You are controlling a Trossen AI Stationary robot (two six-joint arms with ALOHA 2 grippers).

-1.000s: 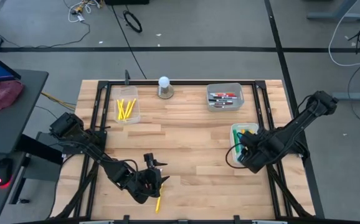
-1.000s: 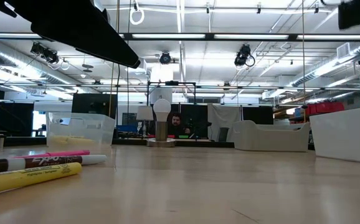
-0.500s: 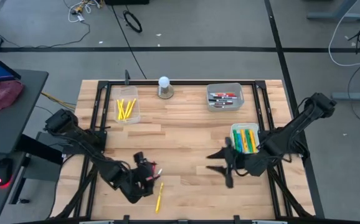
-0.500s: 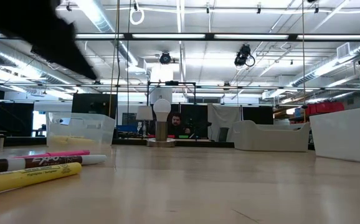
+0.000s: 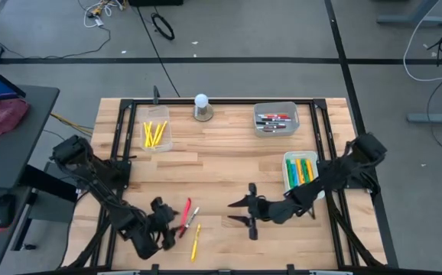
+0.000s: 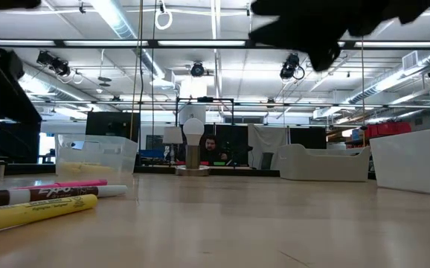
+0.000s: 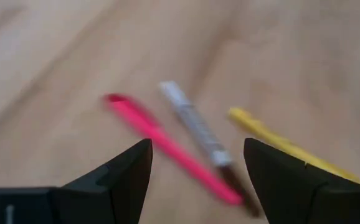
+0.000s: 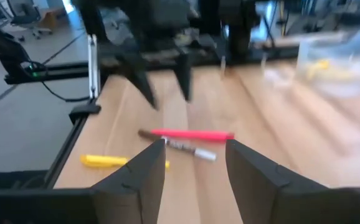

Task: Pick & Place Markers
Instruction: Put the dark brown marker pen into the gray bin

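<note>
Markers, three loose ones, lie near the tabletop's front edge, left of centre: a pink marker (image 5: 185, 211), a white marker (image 5: 189, 221) beside it, and a yellow marker (image 5: 195, 241) nearest the edge. My right gripper (image 5: 243, 213) hovers just to their right, partly open and empty. The left gripper (image 5: 163, 224), also open and empty, sits at their other side. I judge a pick is next. Bare wood surrounds them; the front edge is close.

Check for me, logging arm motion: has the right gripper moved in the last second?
Yes. The right gripper has swung leftward, away from the green-marker bin, toward the loose markers.
</note>
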